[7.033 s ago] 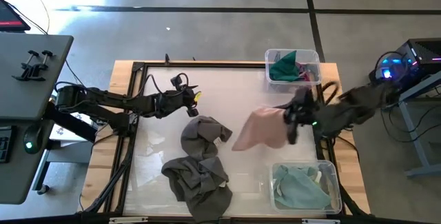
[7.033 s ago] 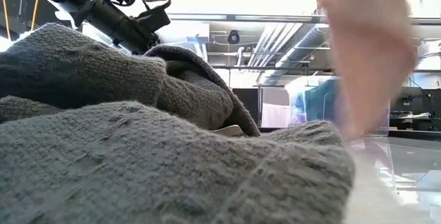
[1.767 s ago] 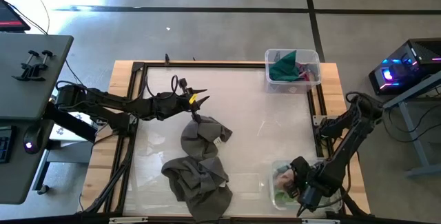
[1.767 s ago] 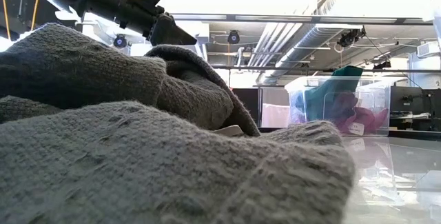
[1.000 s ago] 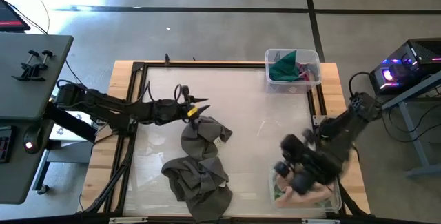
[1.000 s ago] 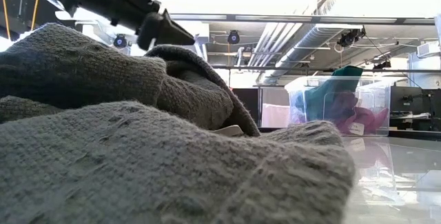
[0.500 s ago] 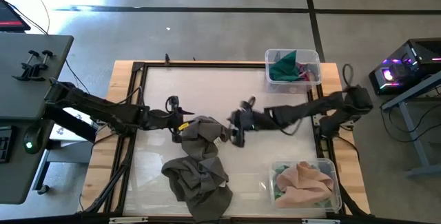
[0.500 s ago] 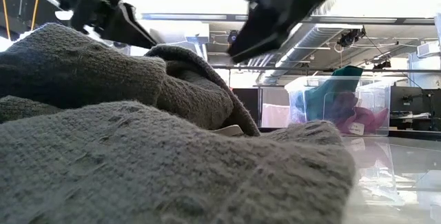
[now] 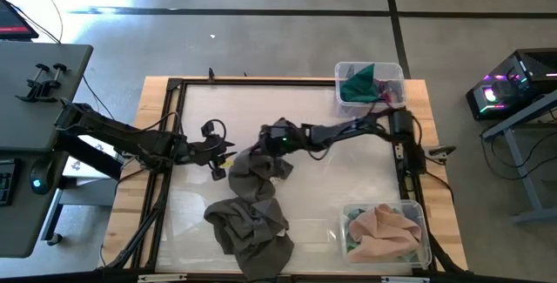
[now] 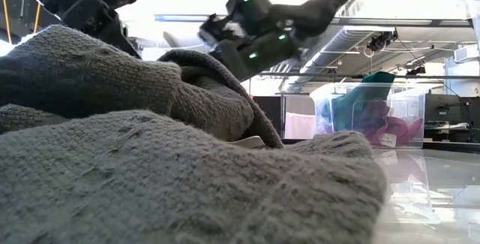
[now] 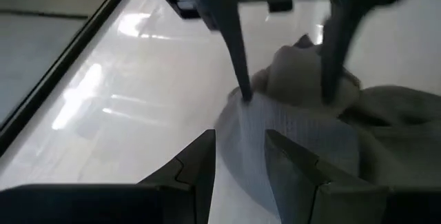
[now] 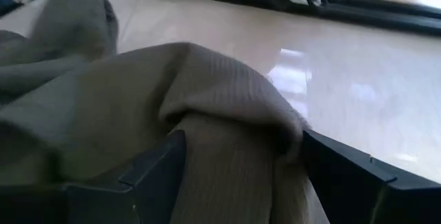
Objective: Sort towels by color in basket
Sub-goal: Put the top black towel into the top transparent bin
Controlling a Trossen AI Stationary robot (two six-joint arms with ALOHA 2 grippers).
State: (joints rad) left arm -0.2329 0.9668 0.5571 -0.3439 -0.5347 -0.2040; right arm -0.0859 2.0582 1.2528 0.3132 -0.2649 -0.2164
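Two dark grey towels lie on the table, one mid-table (image 9: 259, 171) and one nearer the front (image 9: 252, 229). My left gripper (image 9: 223, 162) is at the mid-table towel's left edge, part open. My right gripper (image 9: 266, 143) reaches in from the right to that towel's far side. It is open, with a raised fold (image 12: 227, 93) between its fingers. A peach-pink towel (image 9: 383, 228) lies in the near right basket (image 9: 424, 218). Dark green and magenta towels fill the far right basket (image 9: 396, 72). My left gripper hovers near the mid-table towel's left edge (image 11: 241, 138) with nothing between its two fingers, coming in from the table's left. The towel lies slack on the table. My right gripper's open fingertips (image 11: 242, 93) stand down on the cloth on either side of the raised fold, slanting from above and the right.
The table's black frame (image 9: 174, 83) runs round the glossy top. Bare table lies between the grey towels and the two baskets on the right. In the low view the grey towels (image 10: 150, 169) fill the foreground.
My right gripper has let go of the peach-pink towel in the near right basket. It then swung toward the far left across the table to the mid-table grey towel. My left gripper has gone toward the table's front edge, leaving that towel where it was.
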